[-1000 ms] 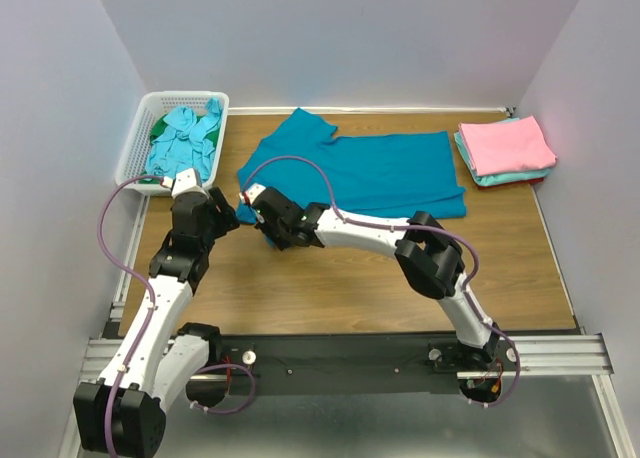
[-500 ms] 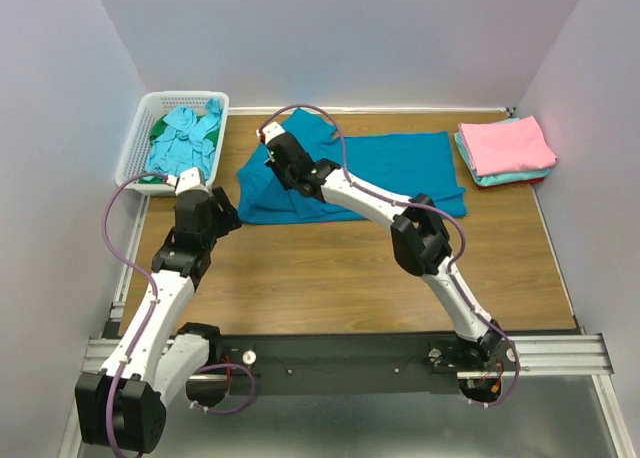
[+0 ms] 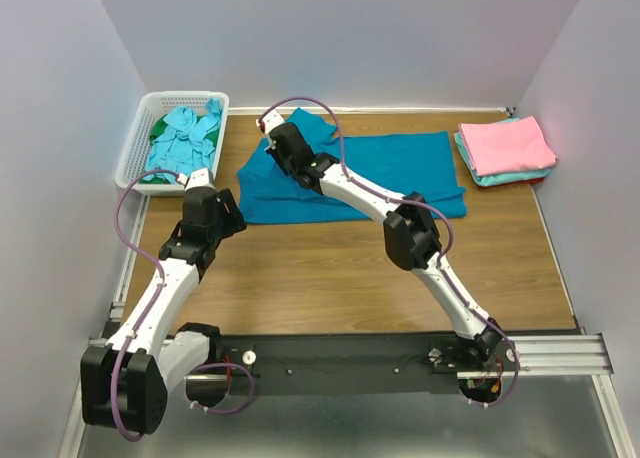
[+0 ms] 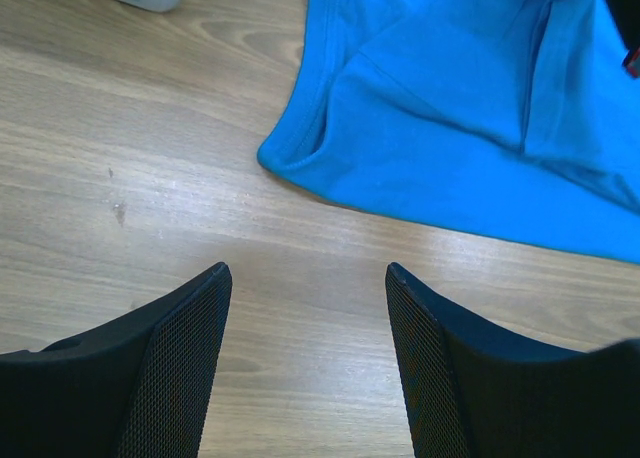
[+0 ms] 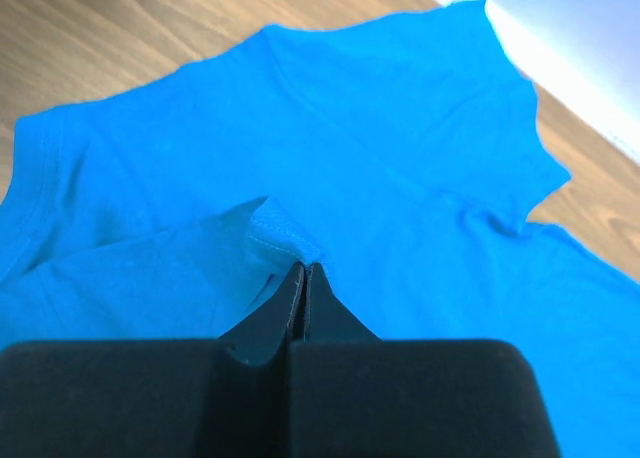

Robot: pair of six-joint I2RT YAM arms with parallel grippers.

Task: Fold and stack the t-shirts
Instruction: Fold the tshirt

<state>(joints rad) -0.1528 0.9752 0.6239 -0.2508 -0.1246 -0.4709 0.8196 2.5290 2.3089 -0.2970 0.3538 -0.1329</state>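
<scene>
A deep teal-blue t-shirt (image 3: 400, 173) lies spread across the far middle of the table, with its left part folded over on itself. My right gripper (image 3: 275, 143) reaches over that far left part. In the right wrist view it (image 5: 303, 268) is shut on a stitched edge of the t-shirt (image 5: 380, 148), held just above the cloth. My left gripper (image 3: 228, 218) hovers near the shirt's near-left corner. Its jaws (image 4: 305, 273) stand open over bare wood, with the shirt's rounded corner (image 4: 450, 108) beyond the tips.
A white slotted basket (image 3: 135, 148) at the far left holds crumpled aqua and green shirts (image 3: 185, 138). A folded stack with a pink shirt (image 3: 505, 145) on top sits at the far right. Walls close in on three sides.
My right gripper has swung from the shirt's near-left corner to the far left, drawing the pinched edge over the shirt. The left arm has shifted slightly right.
</scene>
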